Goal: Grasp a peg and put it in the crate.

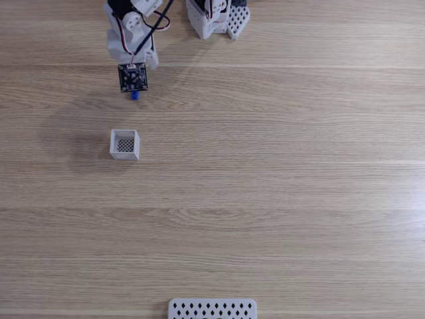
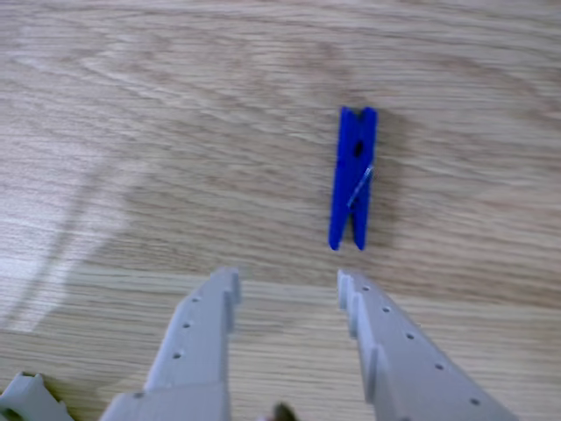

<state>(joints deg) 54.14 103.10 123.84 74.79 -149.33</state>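
Blue peg (image 2: 353, 178) flat on bare wood, just beyond wide-spread, empty claw (image 2: 287, 282).

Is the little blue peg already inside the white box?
No, the peg lies flat on the wooden table, just ahead of the open jaws.

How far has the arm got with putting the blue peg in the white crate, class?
Nothing is finished yet: the crate holds no peg. In hand is the approach: the gripper is open above the table with the peg lying flat just beyond its fingertips, untouched. In the fixed view the peg lies a little above the crate. Left to do: close on the peg, lift it, carry it over and drop it in.
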